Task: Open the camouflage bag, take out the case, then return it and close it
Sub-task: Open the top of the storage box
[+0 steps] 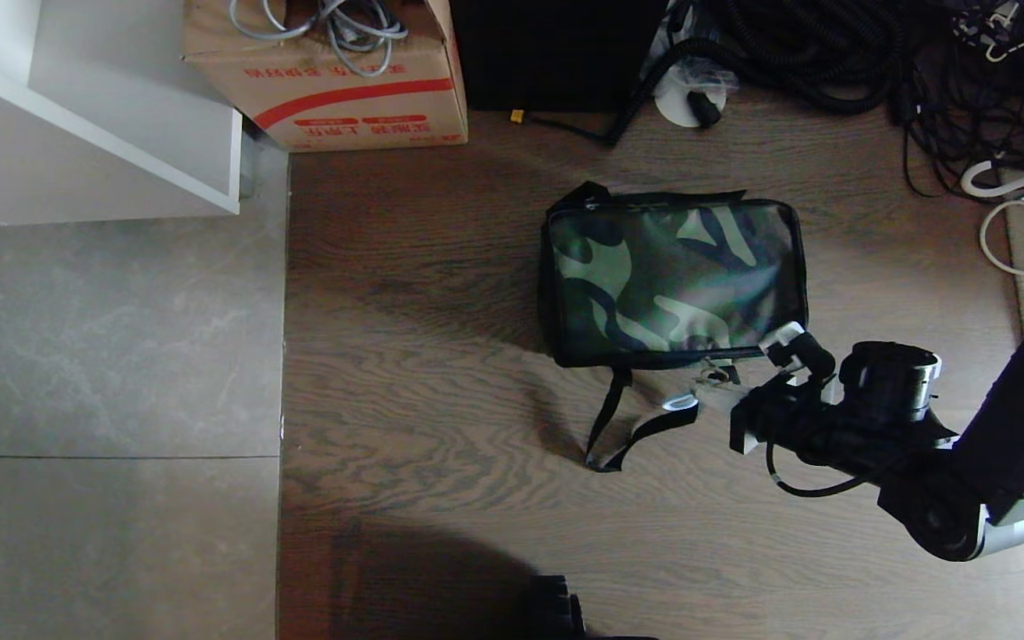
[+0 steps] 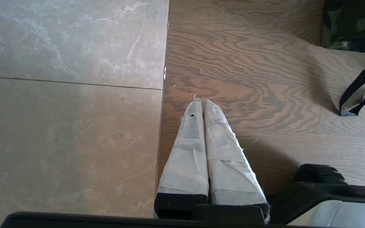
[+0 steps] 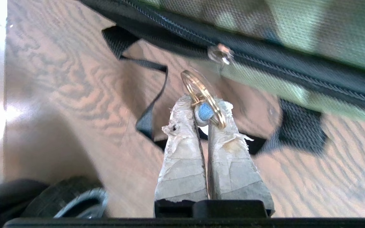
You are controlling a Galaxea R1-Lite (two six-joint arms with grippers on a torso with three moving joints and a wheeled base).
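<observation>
While the boxy green-black-tan camouflage fabric bag [image 1: 672, 283] lies zipped shut on the wooden floor [image 1: 423, 373], the right end effector [image 3: 205, 115] pinches the gold metal pull ring [image 3: 201, 91] at its near edge. Draw steadily along the zipper line, keeping tension low. Loose black webbing strap [image 1: 628, 427] lies just beside; the left end effector [image 2: 203, 104], pressed together, idles well apart

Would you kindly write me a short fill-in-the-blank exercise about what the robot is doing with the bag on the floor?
1. The camouflage bag lies on the ____ floor with its lid zipped shut.
2. The right pincer is shut on a gold ____ hanging from the zipper pull.
3. The left pincer hangs idle with its fingers ____.
4. The cardboard box holds grey ____.

Missing words: wooden; ring; shut; cables
</observation>
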